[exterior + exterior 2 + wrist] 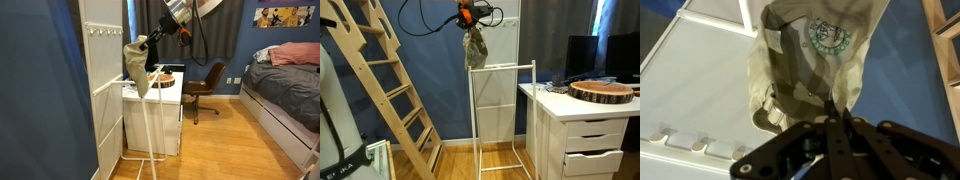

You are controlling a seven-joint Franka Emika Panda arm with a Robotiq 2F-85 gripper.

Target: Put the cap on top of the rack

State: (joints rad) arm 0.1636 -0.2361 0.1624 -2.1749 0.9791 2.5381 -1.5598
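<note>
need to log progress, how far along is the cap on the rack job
Done: the hand is shut on the cap and holds it in the air. In hand: the cap hangs right by the top corner of the white rack. Left: set it on the top and release.

The cap [475,47] is limp beige cloth with a round green emblem on it, seen in the wrist view [826,35]. It hangs crumpled, pinched at its edge by the end effector [832,120]. Its lower edge is level with the top rail of the rack [502,67], near one corner; whether they touch cannot be told. The rack is a thin white tube frame standing upright just beside the side edge of the white surface [545,95].
</note>
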